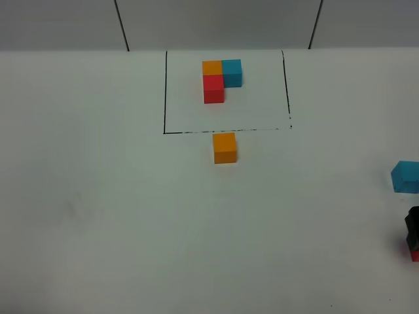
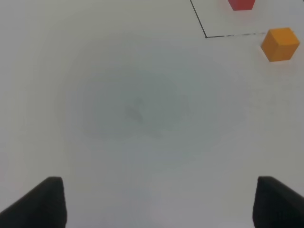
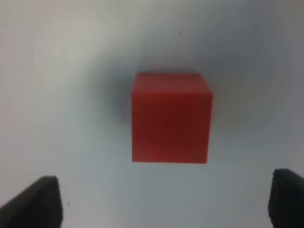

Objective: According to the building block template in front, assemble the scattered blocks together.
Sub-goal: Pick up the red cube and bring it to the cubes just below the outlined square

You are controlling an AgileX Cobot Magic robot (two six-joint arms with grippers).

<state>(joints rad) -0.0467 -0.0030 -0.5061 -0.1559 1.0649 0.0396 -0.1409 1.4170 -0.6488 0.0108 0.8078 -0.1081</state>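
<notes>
Orange, cyan and red, the template (image 1: 221, 80) sits inside its drawn outline (image 1: 165, 91), the orange cube (image 1: 224, 148) just outside it. We hold our right gripper (image 3: 161, 202) spread wide at the red cube (image 3: 171, 118), the cyan cube (image 1: 406, 176) nearby; our left gripper (image 2: 159, 202) gapes empty above the table (image 2: 133, 114).

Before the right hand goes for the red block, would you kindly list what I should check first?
1. Right hand open: ok, fingers wide apart.
2. Red block centred between its fingers: ok.
3. Red block apart from the cyan-blue block: ok.
4. Right hand's height above the red block: cannot tell.
5. Left hand open, holding nothing: ok.
6. Orange block lying near the template, just outside its black outline: ok.
</notes>
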